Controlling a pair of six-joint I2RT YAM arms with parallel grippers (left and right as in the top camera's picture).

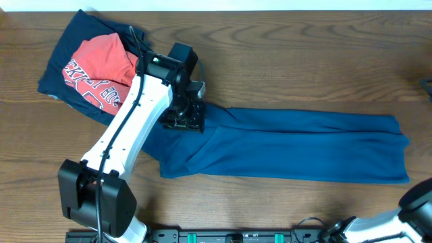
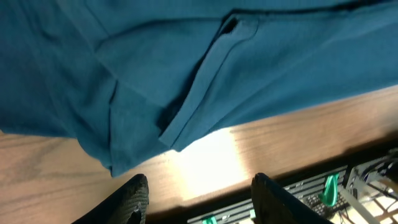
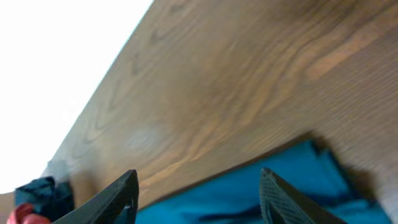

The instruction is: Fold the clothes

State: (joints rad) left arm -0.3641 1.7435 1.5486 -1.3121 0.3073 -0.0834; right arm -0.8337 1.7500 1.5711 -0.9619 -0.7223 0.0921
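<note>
The medium-blue T-shirt (image 1: 297, 145) lies folded lengthwise into a long strip across the table's middle. It fills the top of the left wrist view (image 2: 186, 68), with a sleeve fold showing. The red tee with white lettering (image 1: 98, 71) lies on the navy garment (image 1: 67, 54) at the far left. My left gripper (image 1: 182, 121) hovers over the blue shirt's left end, open and empty (image 2: 199, 193). My right gripper (image 3: 199, 193) is open and empty, tilted, with the blue shirt (image 3: 249, 193) below it; only its arm (image 1: 418, 202) shows at the overhead's bottom right.
The wooden table (image 1: 304, 61) stretches behind the shirt. Its front edge and a black rail with green clips (image 2: 323, 186) lie close below the left gripper. The navy garment also shows in the right wrist view (image 3: 37, 193).
</note>
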